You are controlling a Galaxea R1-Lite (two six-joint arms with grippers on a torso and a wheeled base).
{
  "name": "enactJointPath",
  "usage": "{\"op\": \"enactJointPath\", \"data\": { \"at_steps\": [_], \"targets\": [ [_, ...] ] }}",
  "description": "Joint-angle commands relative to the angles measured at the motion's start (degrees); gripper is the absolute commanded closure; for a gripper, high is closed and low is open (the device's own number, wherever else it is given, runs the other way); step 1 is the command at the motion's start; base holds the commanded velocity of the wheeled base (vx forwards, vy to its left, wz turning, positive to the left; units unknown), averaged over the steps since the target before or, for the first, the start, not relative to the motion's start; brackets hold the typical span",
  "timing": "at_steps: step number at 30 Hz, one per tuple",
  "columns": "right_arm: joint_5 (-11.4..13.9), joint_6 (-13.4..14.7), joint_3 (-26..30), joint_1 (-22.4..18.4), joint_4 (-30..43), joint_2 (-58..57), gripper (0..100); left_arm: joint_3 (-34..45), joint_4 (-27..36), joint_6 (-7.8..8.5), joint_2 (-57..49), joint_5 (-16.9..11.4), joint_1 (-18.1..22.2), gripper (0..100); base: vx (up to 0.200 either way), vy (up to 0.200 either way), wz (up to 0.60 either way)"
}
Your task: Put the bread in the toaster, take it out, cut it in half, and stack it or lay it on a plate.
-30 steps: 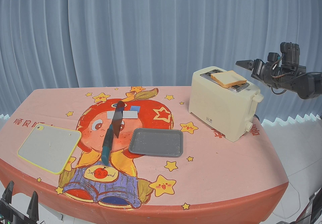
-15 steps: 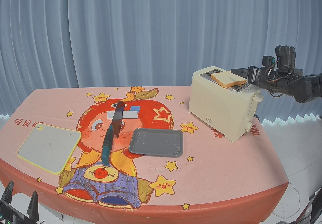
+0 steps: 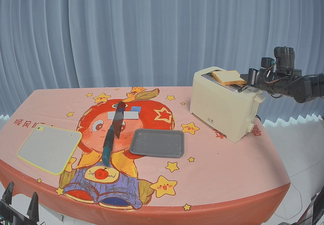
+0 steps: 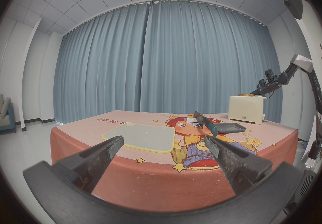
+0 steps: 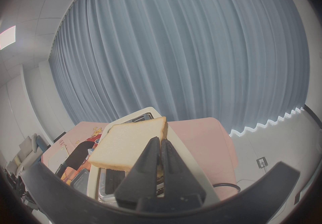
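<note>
A slice of bread (image 3: 228,77) lies flat across the slots on top of the cream toaster (image 3: 222,107), at the table's right. My right gripper (image 3: 245,79) is level with the toaster top, its fingers shut and their tips against the slice's edge. In the right wrist view the closed tips (image 5: 161,142) meet the bread (image 5: 127,147) at its corner, over the toaster (image 5: 188,167). My left gripper (image 4: 164,147) hangs open and holds nothing, low off the table's front left corner (image 3: 20,198).
A grey tray-like plate (image 3: 157,142) sits mid-table. A teal-handled knife (image 3: 111,131) lies to its left. Farther left is a yellow-rimmed cutting board (image 3: 50,148). The toaster's lever and knob face the table's right edge.
My right gripper has come down and leftward to the toaster top and now touches the bread. The slice has shifted slightly. The left arm stayed still.
</note>
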Motion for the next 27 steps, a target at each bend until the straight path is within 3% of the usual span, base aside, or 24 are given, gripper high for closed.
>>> {"op": "enactJointPath", "data": {
  "at_steps": [1, 27],
  "targets": [
    [0.0, 0.0, -1.6, 0.3, 2.1, -0.2, 100, 1.0, 0.0, -0.02, 0.0, 0.0, 0.0, 0, 0.000, 0.000, 0.00],
    [-0.4, 0.0, -2.8, 0.9, 1.8, -6.9, 100, 1.0, 0.0, -0.02, 0.0, 0.0, 0.0, 0, 0.000, 0.000, 0.00]
  ]
}}
